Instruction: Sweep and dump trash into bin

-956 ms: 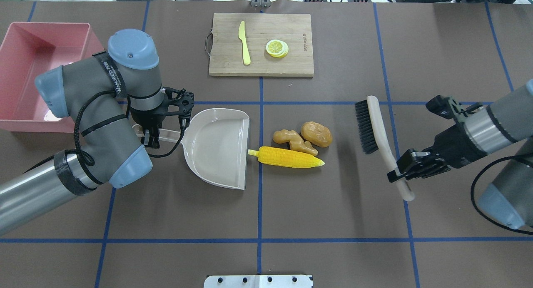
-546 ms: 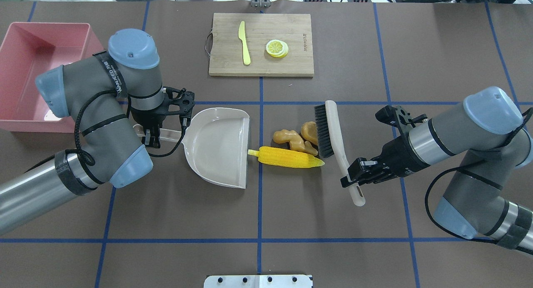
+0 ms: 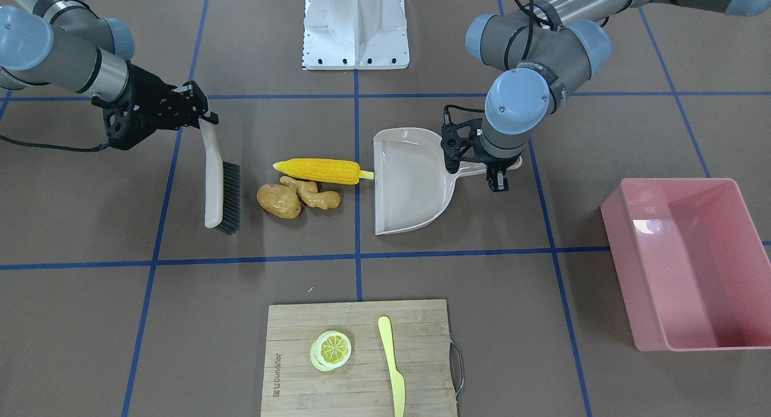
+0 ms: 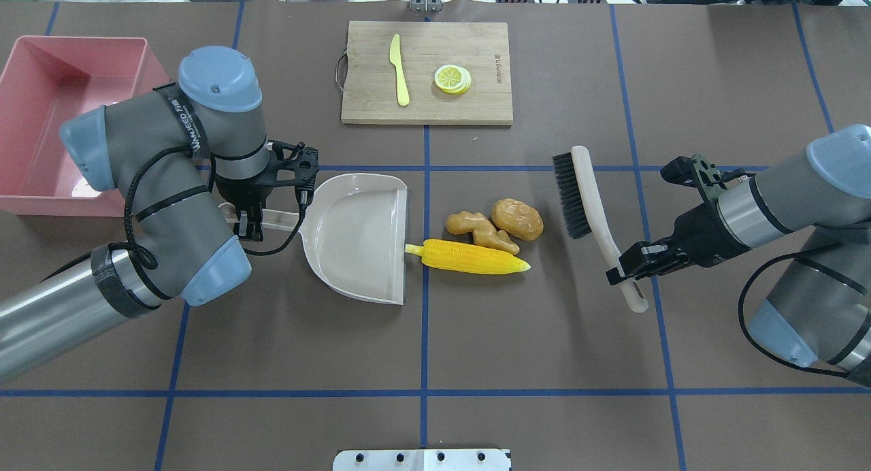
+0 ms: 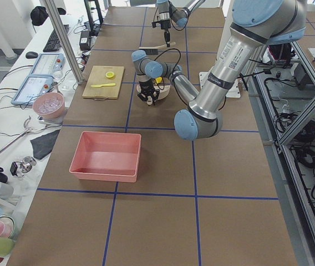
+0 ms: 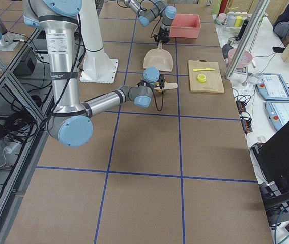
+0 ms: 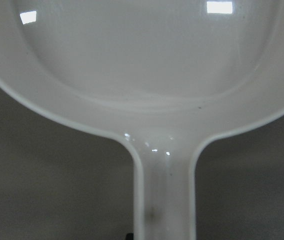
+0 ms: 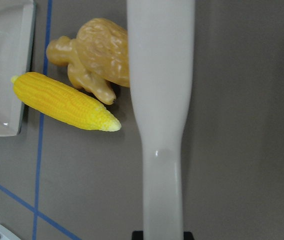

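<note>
The yellow corn cob (image 4: 469,256), tan ginger root (image 4: 480,229) and brown potato (image 4: 517,219) lie together on the table, right of the beige dustpan (image 4: 354,236). The corn's stalk end touches the pan's open lip. My left gripper (image 4: 248,220) is shut on the dustpan handle (image 7: 164,200). My right gripper (image 4: 629,268) is shut on the handle of a beige brush (image 4: 570,195). The brush's black bristles face the potato across a small gap. The pink bin (image 4: 41,117) stands at the far left, partly behind my left arm. The front view shows the corn (image 3: 319,170), brush (image 3: 220,188) and bin (image 3: 626,284).
A wooden cutting board (image 4: 425,103) with a yellow knife (image 4: 399,69) and a lemon slice (image 4: 452,78) lies at the far middle. Blue tape lines cross the brown table. A white mounting plate (image 4: 422,459) sits at the near edge.
My right gripper swung the brush left up against the potato, then drew it back right and away. The three foods, the dustpan and my left arm have hardly moved.
</note>
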Available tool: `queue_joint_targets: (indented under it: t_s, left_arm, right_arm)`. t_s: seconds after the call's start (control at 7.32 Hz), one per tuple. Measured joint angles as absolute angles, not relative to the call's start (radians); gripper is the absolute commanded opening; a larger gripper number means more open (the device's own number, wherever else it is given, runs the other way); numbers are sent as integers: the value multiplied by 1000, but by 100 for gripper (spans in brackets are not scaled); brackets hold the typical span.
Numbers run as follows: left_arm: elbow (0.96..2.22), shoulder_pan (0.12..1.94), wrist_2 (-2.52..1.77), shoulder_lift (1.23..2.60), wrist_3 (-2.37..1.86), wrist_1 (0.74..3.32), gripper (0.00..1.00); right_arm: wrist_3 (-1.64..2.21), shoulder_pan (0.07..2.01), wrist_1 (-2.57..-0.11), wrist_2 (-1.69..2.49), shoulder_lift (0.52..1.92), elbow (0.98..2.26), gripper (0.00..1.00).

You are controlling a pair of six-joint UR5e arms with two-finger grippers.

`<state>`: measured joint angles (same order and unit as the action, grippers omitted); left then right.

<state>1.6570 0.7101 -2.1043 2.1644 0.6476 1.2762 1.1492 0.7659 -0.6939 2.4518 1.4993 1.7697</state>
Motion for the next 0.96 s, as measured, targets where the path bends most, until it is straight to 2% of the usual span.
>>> queue_joint_targets:
  t_s: [0.96]
  left_arm:
    - [1641, 707, -2103, 2178, 623, 1280, 0]
  right_arm:
    - [1268, 629, -693, 2451, 1438, 1753, 0]
